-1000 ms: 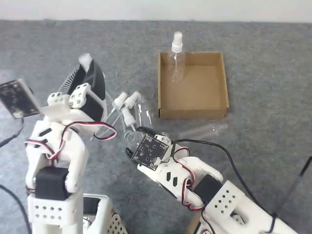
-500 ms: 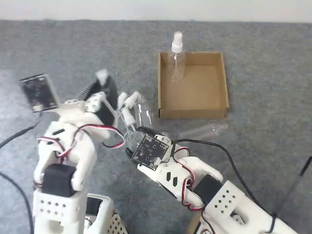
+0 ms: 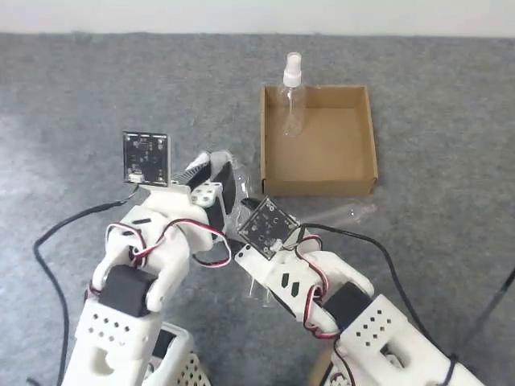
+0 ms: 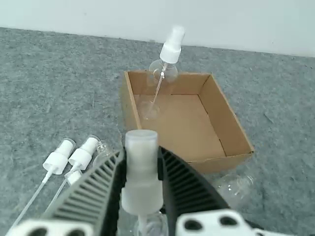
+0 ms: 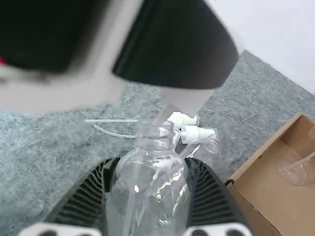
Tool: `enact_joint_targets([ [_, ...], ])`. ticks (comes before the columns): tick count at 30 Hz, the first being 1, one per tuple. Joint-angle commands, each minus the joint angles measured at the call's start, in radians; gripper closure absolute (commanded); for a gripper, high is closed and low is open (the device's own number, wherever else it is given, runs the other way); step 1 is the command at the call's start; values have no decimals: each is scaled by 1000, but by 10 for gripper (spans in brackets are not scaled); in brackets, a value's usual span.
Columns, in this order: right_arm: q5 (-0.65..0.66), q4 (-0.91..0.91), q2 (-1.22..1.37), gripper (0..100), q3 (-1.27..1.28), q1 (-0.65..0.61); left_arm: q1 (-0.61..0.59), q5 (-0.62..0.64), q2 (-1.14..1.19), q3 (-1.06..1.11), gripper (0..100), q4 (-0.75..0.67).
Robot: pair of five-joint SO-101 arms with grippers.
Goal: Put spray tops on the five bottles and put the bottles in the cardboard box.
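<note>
My left gripper (image 4: 141, 164) is shut on a white spray top (image 4: 141, 184) and hangs just over the neck of a clear bottle (image 5: 147, 177). That bottle stands upright in my right gripper (image 5: 147, 199), which is shut on it. In the high view the two grippers meet in front of the cardboard box (image 3: 354, 173), the left gripper (image 3: 219, 173) beside the right gripper (image 3: 241, 215). A capped bottle (image 3: 291, 96) stands in the box's far left corner. Three loose spray tops (image 4: 71, 155) lie on the carpet.
Another clear bottle (image 3: 338, 214) without a top lies just in front of the box. Thin dip tubes (image 5: 113, 125) trail across the grey carpet by the loose tops. Open carpet stretches to the left and far side.
The left arm has swung right and down, carrying the spray top over the bottle's neck. The right gripper with its bottle has shifted slightly toward the box.
</note>
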Motion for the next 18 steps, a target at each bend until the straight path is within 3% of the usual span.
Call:
enact_joint_targets([
  [1,-14,-33,-41,992,-9,28,-2,-18,5,2,989,12],
  [13,-20,-36,-41,992,-9,38,8,-18,5,61,989,17],
  [18,-20,-71,-41,992,-8,85,84,-20,5,88,989,15],
])
